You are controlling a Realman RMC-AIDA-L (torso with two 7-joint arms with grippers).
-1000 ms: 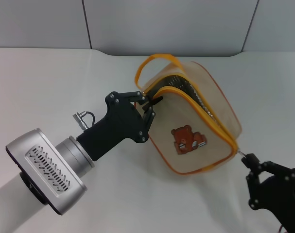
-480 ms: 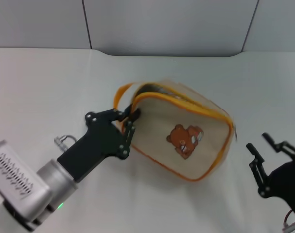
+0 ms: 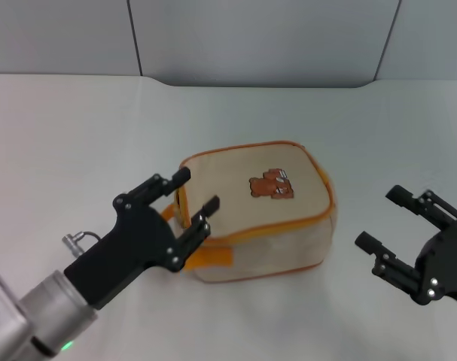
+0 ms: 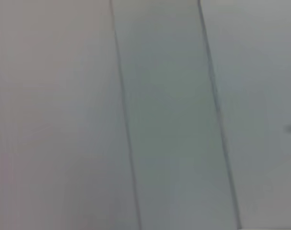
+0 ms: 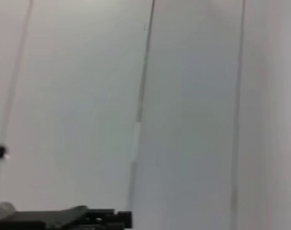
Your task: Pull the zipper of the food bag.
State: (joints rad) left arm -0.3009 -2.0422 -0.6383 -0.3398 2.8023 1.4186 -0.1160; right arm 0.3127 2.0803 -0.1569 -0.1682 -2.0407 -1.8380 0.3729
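Note:
The food bag (image 3: 266, 226) rests on the white table with its brown bear print (image 3: 271, 185) facing up. The orange-yellow zipper (image 3: 288, 219) band runs around its upper edge; I cannot see the silver pull tab. The orange strap handle (image 3: 208, 260) lies at the bag's near left side. My left gripper (image 3: 194, 191) is open, its fingers spread at the bag's left end and holding nothing. My right gripper (image 3: 377, 218) is open and empty, a short way right of the bag. The left wrist view shows only wall panels.
The white table (image 3: 77, 135) extends around the bag, with a grey panelled wall (image 3: 258, 37) behind it. A dark part (image 5: 68, 218) shows at the edge of the right wrist view.
The bag was held up and tilted between both grippers; it now lies flat on the table. The left gripper let go and drew back left. The right gripper opened and moved off.

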